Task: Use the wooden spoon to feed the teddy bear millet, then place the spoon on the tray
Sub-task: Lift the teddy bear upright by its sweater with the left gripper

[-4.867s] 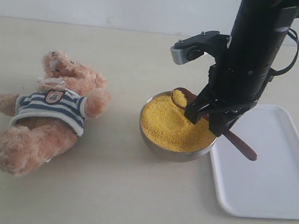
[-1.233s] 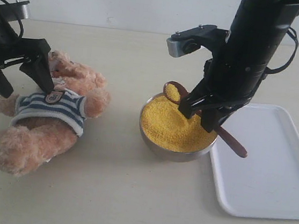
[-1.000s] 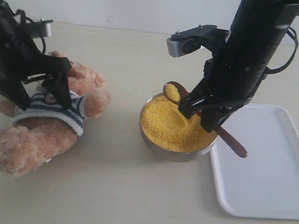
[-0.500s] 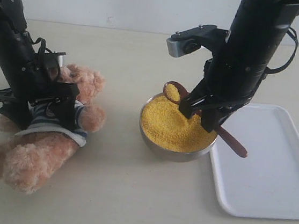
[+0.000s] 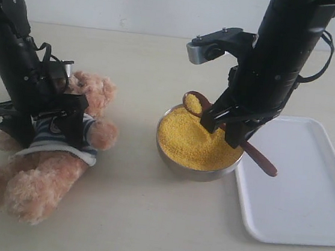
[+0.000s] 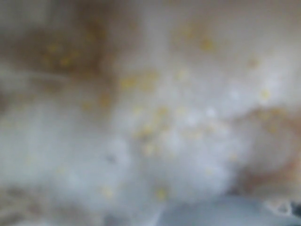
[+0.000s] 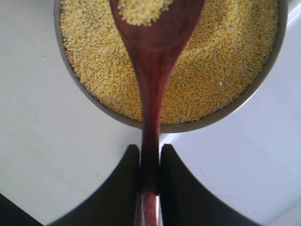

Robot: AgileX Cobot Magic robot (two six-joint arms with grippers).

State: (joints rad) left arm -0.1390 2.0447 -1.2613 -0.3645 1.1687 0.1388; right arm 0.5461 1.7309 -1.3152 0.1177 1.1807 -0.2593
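Observation:
The teddy bear (image 5: 92, 93) lies on its back at the left, in its striped shirt. My left gripper (image 5: 42, 124) is closing on its torso, one finger on each side. The left wrist view shows only blurred pale fur (image 6: 178, 136) flecked with yellow grains; no fingers show there. My right gripper (image 5: 230, 132) (image 7: 150, 160) is shut on the handle of the wooden spoon (image 5: 195, 103) (image 7: 153, 89). The spoon carries a small heap of millet and hangs over the far left rim of the metal bowl (image 5: 170, 156) (image 7: 197, 126). The bowl holds a mound of millet (image 5: 196, 142) (image 7: 221, 61).
The white tray (image 5: 305, 196) (image 7: 244, 165) lies right of the bowl, touching it, and the spoon's handle end reaches over its left side. A pale wall runs along the back of the table.
My left arm came in from the left, began closing on the bear's torso and shifted the bear a little. The right arm and spoon have stayed still for the last second.

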